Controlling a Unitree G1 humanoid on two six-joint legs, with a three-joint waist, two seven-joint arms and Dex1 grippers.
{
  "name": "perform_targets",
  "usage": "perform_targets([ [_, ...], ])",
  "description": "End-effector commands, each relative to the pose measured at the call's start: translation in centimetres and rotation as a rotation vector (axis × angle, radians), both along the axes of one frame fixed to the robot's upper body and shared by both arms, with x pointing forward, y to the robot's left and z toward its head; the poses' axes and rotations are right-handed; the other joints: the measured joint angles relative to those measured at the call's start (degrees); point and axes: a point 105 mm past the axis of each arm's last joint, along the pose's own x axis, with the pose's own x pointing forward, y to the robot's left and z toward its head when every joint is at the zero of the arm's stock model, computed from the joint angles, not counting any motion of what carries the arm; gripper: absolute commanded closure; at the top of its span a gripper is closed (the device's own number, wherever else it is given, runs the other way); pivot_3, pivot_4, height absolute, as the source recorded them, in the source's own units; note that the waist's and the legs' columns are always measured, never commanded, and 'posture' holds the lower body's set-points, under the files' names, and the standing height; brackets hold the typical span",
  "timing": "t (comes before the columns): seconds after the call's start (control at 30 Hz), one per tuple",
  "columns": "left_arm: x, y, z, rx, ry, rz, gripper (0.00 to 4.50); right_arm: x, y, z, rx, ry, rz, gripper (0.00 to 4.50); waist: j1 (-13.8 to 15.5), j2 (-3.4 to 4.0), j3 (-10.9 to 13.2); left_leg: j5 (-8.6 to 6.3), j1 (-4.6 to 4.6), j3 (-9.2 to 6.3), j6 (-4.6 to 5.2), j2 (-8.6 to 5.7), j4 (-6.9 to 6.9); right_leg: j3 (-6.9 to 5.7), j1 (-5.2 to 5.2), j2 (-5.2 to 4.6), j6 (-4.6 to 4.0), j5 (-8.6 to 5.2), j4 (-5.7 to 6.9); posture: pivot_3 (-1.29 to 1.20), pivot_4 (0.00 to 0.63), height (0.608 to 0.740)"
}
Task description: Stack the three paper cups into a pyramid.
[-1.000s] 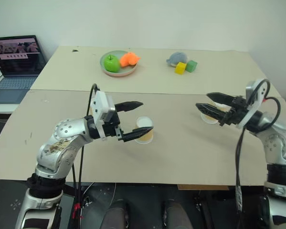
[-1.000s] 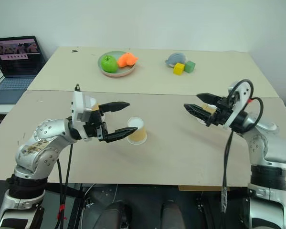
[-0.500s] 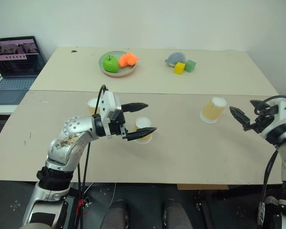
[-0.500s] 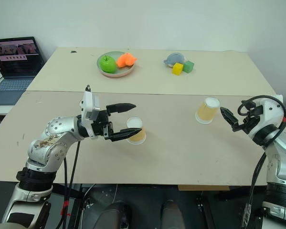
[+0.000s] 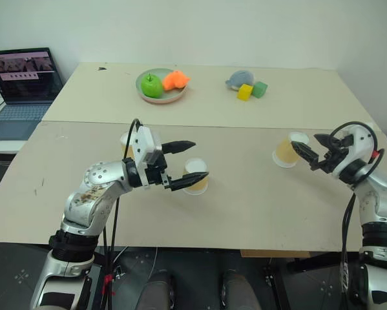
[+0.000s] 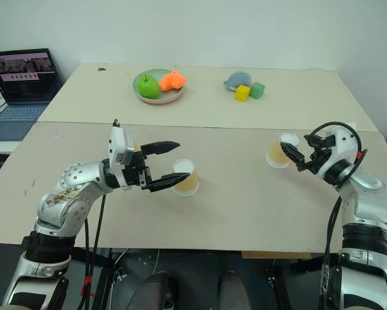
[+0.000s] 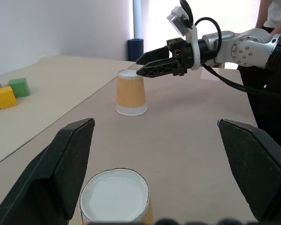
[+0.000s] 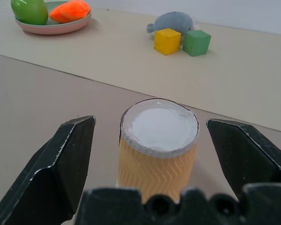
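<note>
A: Sitting upside down at lower centre of the worktop (image 5: 258,206), middle cup (image 5: 196,175), flanked by the left claw (image 5: 190,161), fingers standing wide apart, not touching.

B: Standing inverted at centre right, right cup (image 5: 287,150), just ahead of the right claw (image 5: 313,147), spread open. Peeking out behind the left wrist, third cup (image 5: 125,143).

count: 3 paper cups – one (image 5: 196,175), second (image 5: 287,149), third (image 5: 126,143) partly hidden behind the left arm. 1 plate (image 5: 159,97), 1 green apple (image 5: 152,86), 1 orange toy (image 5: 175,80), 1 yellow block (image 5: 245,92), 1 green block (image 5: 260,88), 1 grey plush (image 5: 239,79), 1 laptop (image 5: 20,84).
</note>
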Motion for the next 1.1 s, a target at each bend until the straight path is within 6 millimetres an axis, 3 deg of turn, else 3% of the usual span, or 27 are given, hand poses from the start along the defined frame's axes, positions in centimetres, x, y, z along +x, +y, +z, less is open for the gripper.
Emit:
perform_targets([
  [0.03,-0.5,0.3,1.4,-0.017,-0.058,0.011,0.0,0.3,0.0,1.3,-0.022,-0.058,0.006,0.03,0.0,0.0,0.0,0.0,0.0,0.0,0.0,0.0,0.0,0.0,0.0,0.0,0.0,0.0,0.0,0.0,0.15,0.678],
  [0.37,-1.0,1.0,1.7,-0.012,-0.059,0.043,0.0,1.6,1.1,-0.7,-0.013,-0.008,0.045,0.03,-0.1,0.0,0.0,0.0,0.01,0.01,-0.01,0.0,0.0,0.01,0.0,0.0,0.0,0.0,0.02,0.0,0.15,0.678],
  [0.87,-1.3,1.1,1.9,-0.033,-0.054,0.074,0.0,3.6,1.3,-0.8,-0.003,-0.007,0.035,0.03,-0.1,0.01,0.0,0.01,0.01,0.02,-0.03,0.0,0.0,0.01,-0.01,0.0,0.0,0.0,0.02,0.0,0.15,0.678],
  [1.1,-1.3,2.8,2.0,-0.043,-0.048,0.155,0.0,3.5,1.3,-0.5,0.013,-0.02,0.051,1.97,-0.2,0.01,0.0,0.02,0.01,0.02,-0.04,0.02,0.01,0.01,-0.01,0.0,0.0,0.0,0.05,0.0,0.15,0.678],
])
